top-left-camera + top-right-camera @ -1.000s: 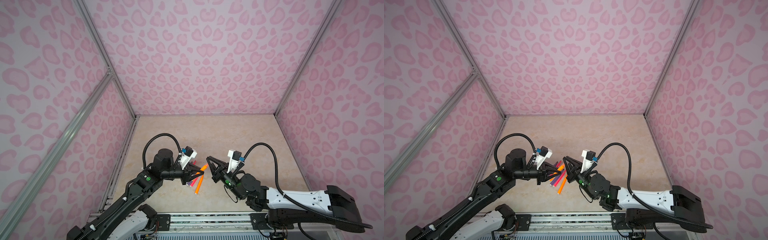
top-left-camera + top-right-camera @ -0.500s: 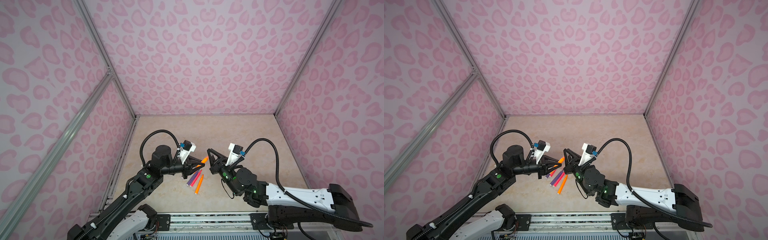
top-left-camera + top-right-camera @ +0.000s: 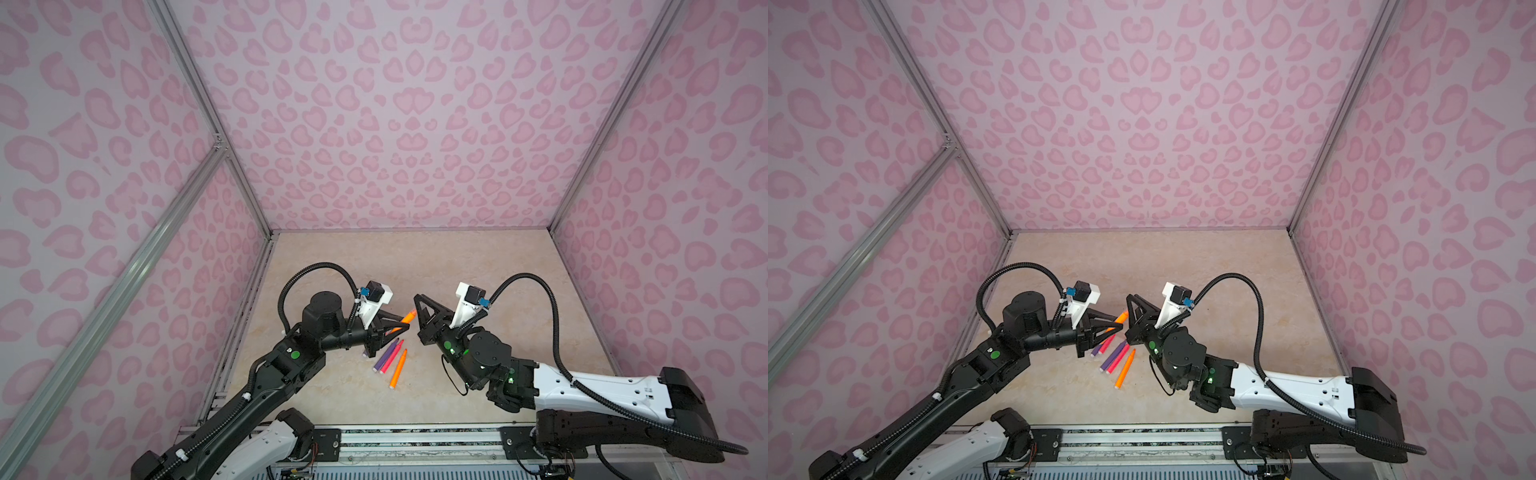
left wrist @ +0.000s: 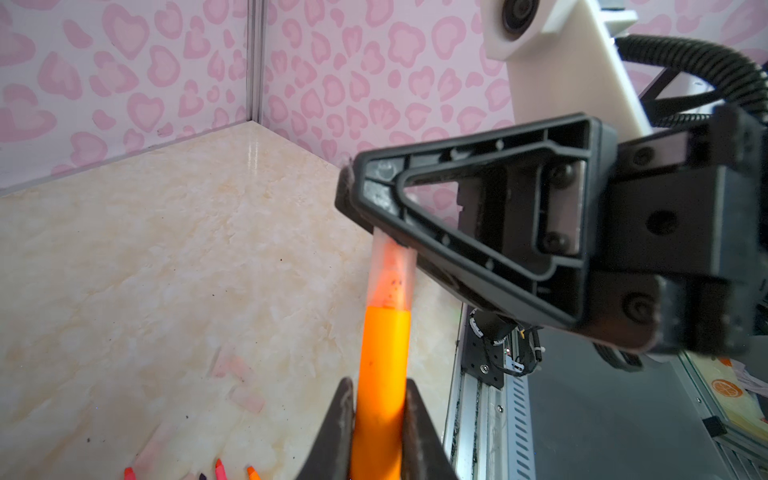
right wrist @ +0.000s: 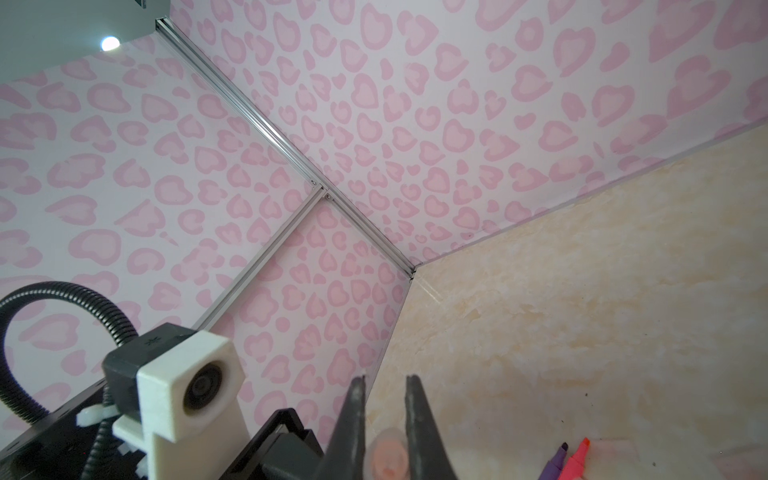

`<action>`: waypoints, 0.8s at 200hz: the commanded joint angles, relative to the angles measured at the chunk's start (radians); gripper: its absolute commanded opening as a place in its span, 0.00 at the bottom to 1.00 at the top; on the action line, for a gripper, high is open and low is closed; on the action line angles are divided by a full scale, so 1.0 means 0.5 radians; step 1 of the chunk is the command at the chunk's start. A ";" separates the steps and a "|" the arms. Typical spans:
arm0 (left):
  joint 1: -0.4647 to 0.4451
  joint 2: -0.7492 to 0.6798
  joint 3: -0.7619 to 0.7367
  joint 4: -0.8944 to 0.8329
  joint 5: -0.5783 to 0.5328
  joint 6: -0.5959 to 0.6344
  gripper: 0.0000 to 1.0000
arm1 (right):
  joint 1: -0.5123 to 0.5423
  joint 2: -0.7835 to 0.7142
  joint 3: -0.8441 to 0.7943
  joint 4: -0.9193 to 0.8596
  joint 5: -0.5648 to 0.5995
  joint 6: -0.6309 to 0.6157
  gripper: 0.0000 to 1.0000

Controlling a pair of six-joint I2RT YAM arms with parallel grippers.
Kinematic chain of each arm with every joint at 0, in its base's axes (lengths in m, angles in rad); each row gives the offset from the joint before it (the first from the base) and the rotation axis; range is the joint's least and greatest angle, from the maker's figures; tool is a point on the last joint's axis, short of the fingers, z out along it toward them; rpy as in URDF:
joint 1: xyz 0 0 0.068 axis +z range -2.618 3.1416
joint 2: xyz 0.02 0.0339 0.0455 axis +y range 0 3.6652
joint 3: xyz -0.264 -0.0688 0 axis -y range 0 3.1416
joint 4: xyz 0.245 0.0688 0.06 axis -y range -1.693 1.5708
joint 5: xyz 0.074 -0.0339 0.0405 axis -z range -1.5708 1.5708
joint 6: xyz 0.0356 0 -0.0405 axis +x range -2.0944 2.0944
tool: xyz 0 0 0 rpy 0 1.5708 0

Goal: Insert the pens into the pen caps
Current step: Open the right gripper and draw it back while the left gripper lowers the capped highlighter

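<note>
My left gripper is shut on an orange pen, held above the table. The pen's tip sits inside a translucent pen cap. My right gripper is shut on that cap just behind its fingertips. Several other pens lie below on the beige table: purple, pink and orange. Loose pen caps lie faint on the table in the left wrist view.
Pink patterned walls close in the beige table on three sides, with a metal rail along the front. The two arms meet near the table's front middle. Purple and pink pen tips show beside the right gripper.
Both grippers have risen and shifted toward the back together, the orange pen and the cap staying end to end. The pens on the table have not moved.
</note>
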 commanded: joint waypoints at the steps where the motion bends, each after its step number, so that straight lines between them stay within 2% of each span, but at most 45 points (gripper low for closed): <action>1: 0.026 0.014 0.001 0.532 -0.854 -0.137 0.04 | 0.023 0.031 -0.019 -0.392 -0.302 -0.059 0.15; 24: 0.028 0.080 0.000 0.401 -1.169 -0.186 0.04 | -0.046 -0.022 0.026 -0.444 -0.264 -0.131 0.32; 50: 0.031 0.200 -0.030 0.228 -1.451 -0.275 0.04 | -0.145 -0.128 0.080 -0.531 -0.214 -0.243 0.57; 77: 0.092 0.380 -0.084 0.102 -1.741 -0.381 0.04 | -0.258 -0.214 0.074 -0.570 -0.191 -0.329 0.71; 102: 0.284 0.600 -0.053 -0.033 -1.844 -0.476 0.04 | -0.380 -0.240 -0.052 -0.369 -0.220 -0.448 0.78; 121: 0.386 0.795 0.032 -0.132 -1.891 -0.493 0.04 | -0.470 -0.213 -0.102 -0.265 -0.253 -0.446 0.79; 139: 0.451 0.988 0.148 -0.294 -2.025 -0.499 0.04 | -0.490 -0.273 -0.023 -0.470 -0.349 -0.281 0.87; 151: 0.501 1.086 0.178 -0.315 -2.001 -0.499 0.04 | -0.450 -0.371 0.054 -0.704 -0.408 -0.153 0.90; 160: 0.541 1.158 0.198 -0.320 -1.962 -0.484 0.04 | -0.376 -0.462 0.056 -0.795 -0.362 -0.075 0.91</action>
